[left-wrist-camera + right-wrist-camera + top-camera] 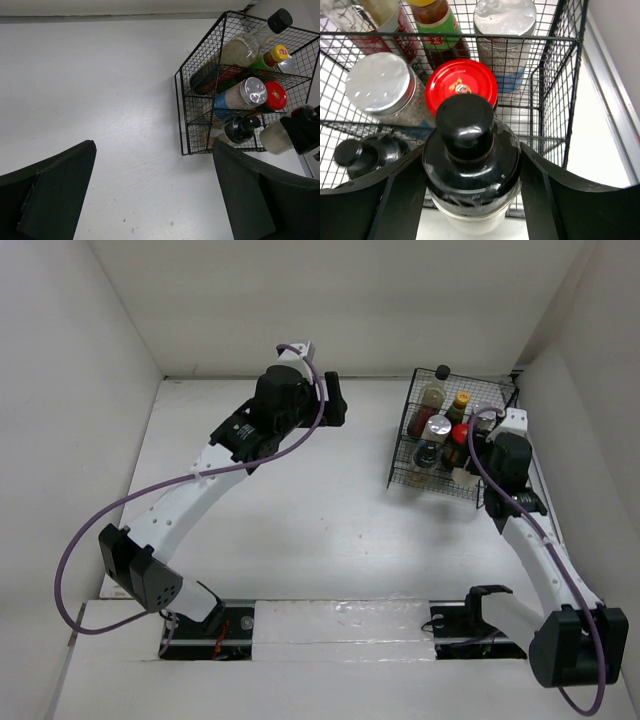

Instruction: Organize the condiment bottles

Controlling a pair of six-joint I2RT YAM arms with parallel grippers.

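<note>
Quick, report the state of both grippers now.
Left gripper: open, holding nothing.
Right gripper: closed on the black-capped pale round jar.

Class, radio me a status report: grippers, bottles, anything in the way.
Left gripper open, empty. Right gripper shut on black-capped pale jar at the black wire basket. Red-lidded jar crowds close behind it.

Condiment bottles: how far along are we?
Done: six sit in the wire basket, e.g. the red-lidded jar and a silver-capped shaker. In hand: the right gripper is shut on the seventh, a black-capped pale jar, at the basket's near edge, apparently not yet inside. Left to do: place and release it. The left gripper is open and empty over the table.
</note>
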